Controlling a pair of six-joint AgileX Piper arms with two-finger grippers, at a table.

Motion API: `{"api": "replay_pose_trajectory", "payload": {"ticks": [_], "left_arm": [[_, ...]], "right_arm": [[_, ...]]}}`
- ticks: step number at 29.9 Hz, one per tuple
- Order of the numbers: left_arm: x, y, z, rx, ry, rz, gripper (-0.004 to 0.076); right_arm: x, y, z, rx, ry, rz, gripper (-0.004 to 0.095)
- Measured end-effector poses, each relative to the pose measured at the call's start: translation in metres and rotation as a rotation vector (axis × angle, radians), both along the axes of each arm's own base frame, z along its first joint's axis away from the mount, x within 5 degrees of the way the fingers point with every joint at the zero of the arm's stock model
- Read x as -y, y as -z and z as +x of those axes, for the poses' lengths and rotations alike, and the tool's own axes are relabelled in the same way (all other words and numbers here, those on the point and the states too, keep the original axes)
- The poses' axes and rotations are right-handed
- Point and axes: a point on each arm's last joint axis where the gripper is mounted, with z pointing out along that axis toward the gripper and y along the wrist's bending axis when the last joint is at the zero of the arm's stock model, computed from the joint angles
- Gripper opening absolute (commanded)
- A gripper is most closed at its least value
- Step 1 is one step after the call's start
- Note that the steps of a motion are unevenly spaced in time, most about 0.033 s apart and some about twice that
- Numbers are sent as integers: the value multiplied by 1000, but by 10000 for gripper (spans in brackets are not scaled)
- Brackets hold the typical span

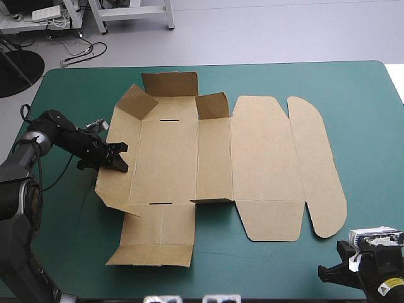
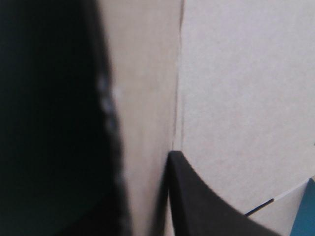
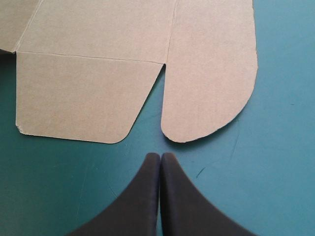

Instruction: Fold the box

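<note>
**Right gripper (image 3: 160, 160) at the near edge, left gripper (image 1: 117, 158) on the box's wall**

Closest to the high camera, the right gripper sits at the table's near right corner, low over the teal-green cover (image 1: 366, 126). Its black fingers (image 3: 189, 206) are pressed together into one pointed arch and hold nothing. Just ahead of their tips, apart from them, lie the rounded lid flap (image 3: 211, 73) and a side flap (image 3: 83, 93) of the box (image 1: 252, 158), both flat on the cover.

The box is a brown cut sheet spread across the middle of the table, mostly flat. At its left end the far wall (image 1: 169, 83) and two corner flaps (image 1: 136, 102) stand tilted up, and the left wall panel (image 1: 117, 186) is lifted off the cover.

The left gripper meets that left panel. In its wrist view its black fingers (image 2: 206, 211) are nearly together, with a strip of brown board between them, not yet pinched.
</note>
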Motion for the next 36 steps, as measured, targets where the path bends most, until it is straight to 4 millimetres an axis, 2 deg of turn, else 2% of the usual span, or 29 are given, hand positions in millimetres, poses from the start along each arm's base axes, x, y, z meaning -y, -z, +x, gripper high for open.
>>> {"api": "replay_pose_trajectory", "payload": {"ticks": [5,8,10,13,17,21,27,32,36], "left_arm": [[3,-4,1,9,-8,-41,-10],[7,-13,5,52,40,0,-10],[12,-27,9,110,100,73,-10],[25,-61,12,232,216,226,-9],[55,-112,12,412,391,451,-10],[93,-143,10,562,553,636,-10],[146,-166,8,836,746,849,-9],[188,-174,-2,1024,893,892,-9],[219,-176,-16,1110,993,878,-10]], "right_arm": [[0,0,0,0,0,0,-15],[0,0,0,0,0,0,-15],[0,0,0,0,1,1,-15],[0,0,0,0,1,1,-15],[0,0,0,0,1,2,-15],[0,0,0,0,1,2,-15],[0,0,0,0,1,2,-15],[0,0,0,0,2,2,-15],[0,0,0,0,2,2,-15]]}}
